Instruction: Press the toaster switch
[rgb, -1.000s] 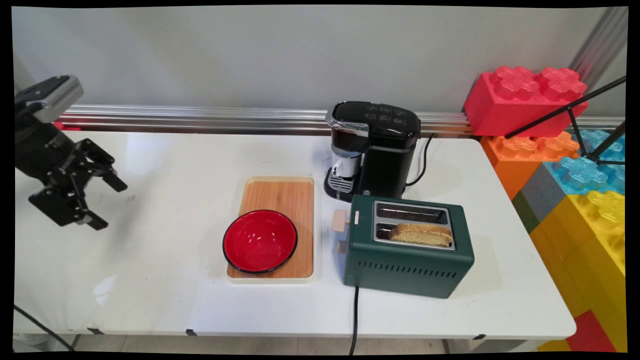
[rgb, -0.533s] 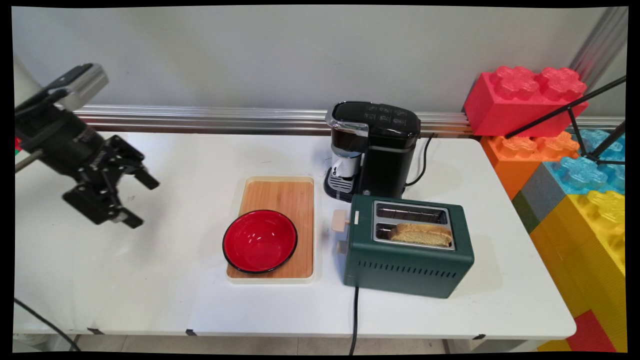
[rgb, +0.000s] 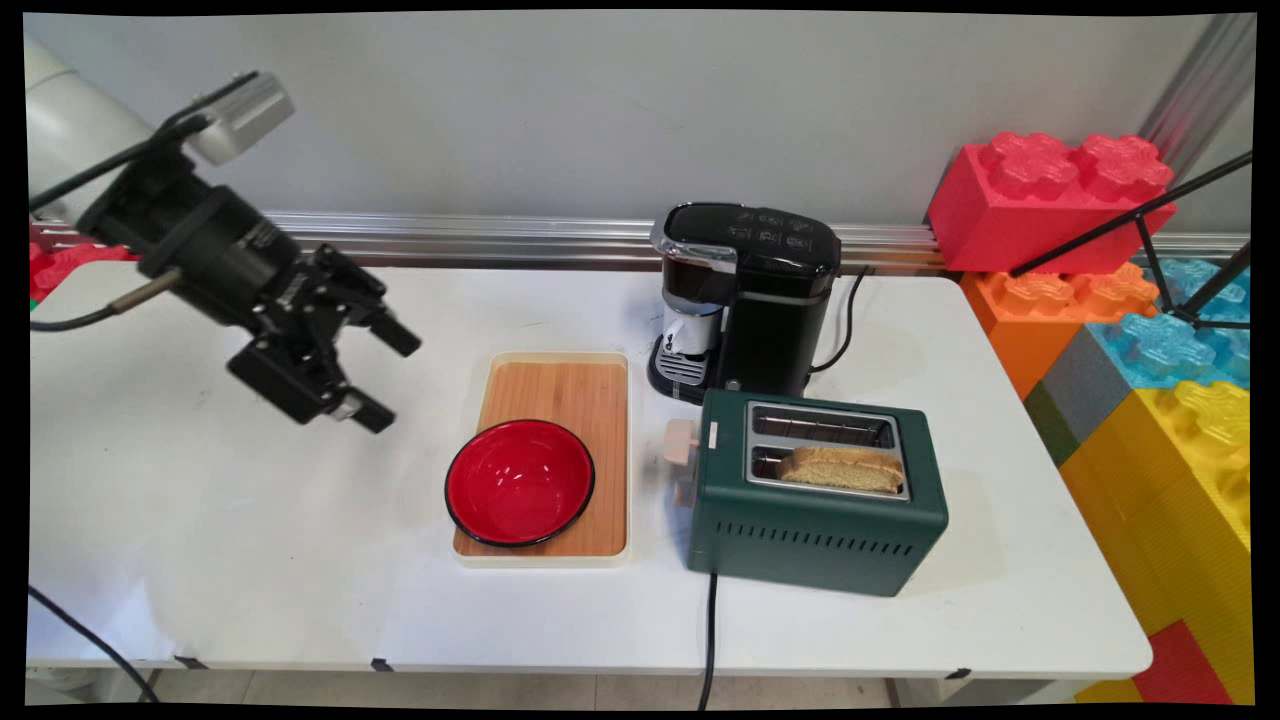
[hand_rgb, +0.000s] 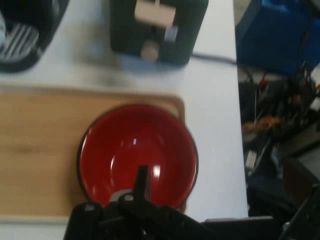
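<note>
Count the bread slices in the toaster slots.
1. The bread slice sits in the near slot of the green toaster. The far slot looks empty from the main view, though its depth isn't fully visible.

Glossy bowl (rgb: 520, 482) (wooden tray (rgb: 560, 392) beneath).

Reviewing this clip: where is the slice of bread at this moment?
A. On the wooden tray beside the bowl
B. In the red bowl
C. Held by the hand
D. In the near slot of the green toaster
D. The slice of bread stands in the near slot of the green toaster, while the red bowl is empty and the hand hangs off to its left holding nothing.
</note>
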